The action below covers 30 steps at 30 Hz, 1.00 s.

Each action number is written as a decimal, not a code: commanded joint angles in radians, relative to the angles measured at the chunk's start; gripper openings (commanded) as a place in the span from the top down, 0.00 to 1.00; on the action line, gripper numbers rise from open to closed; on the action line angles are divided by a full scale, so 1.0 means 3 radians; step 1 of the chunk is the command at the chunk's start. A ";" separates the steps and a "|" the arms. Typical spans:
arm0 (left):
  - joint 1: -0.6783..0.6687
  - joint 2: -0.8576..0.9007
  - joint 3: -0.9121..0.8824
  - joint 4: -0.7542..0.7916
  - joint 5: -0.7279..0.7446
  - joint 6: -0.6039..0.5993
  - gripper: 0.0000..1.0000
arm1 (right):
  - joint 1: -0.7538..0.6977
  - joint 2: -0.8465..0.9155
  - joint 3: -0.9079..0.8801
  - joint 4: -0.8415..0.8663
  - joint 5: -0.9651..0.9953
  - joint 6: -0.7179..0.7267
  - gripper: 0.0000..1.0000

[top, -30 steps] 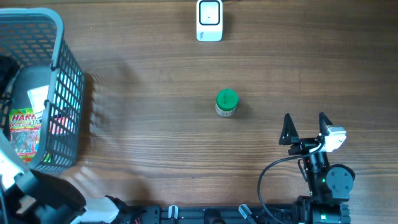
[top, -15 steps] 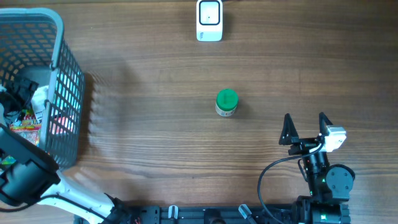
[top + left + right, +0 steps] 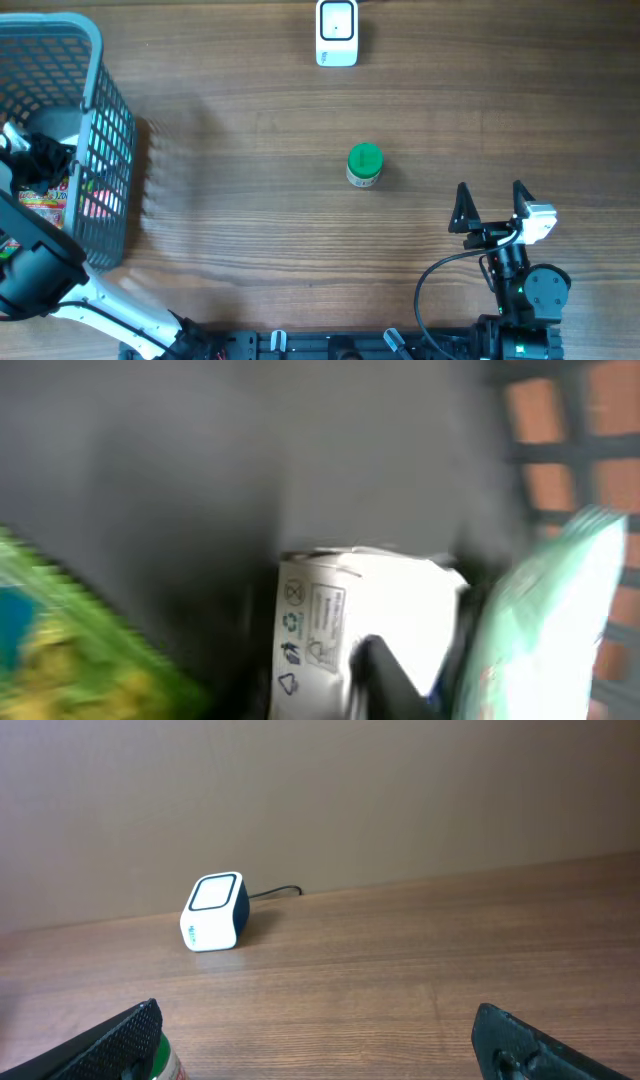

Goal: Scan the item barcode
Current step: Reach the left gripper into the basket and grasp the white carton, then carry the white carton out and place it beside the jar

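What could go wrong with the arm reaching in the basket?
The left gripper is down in the crowded basket, so it might pinch the green packet along with the white box. On the way out, the box could also catch on the basket's wall.

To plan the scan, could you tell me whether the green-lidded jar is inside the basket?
No, the green-lidded jar stands on the table, well apart from the basket.
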 commanded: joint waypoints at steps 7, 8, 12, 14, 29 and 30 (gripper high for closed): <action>0.0056 -0.0106 0.0003 -0.0015 0.0322 -0.0003 0.88 | 0.0017 -0.0011 -0.0004 0.0014 0.0057 0.0024 0.00; 0.0079 -0.0216 0.0003 -0.0003 0.0322 -0.0003 0.87 | 0.0017 -0.0011 -0.0004 0.0014 0.0057 0.0023 0.00; 0.0177 -0.0632 0.0003 0.0024 0.0323 -0.0039 0.86 | 0.0017 -0.0011 -0.0004 0.0014 0.0057 0.0023 0.00; 0.0224 -0.0863 0.0003 0.0023 0.0322 -0.0149 0.87 | 0.0017 -0.0011 -0.0004 0.0014 0.0057 0.0024 0.00; 0.0264 -0.2188 0.0003 -0.0065 0.1378 -0.0788 0.89 | 0.0017 -0.0011 -0.0004 0.0014 0.0057 0.0024 0.00; 0.0264 -0.2239 0.0003 -0.0066 0.1414 -0.0819 0.89 | 0.0017 -0.0011 -0.0004 0.0014 0.0057 0.0023 0.00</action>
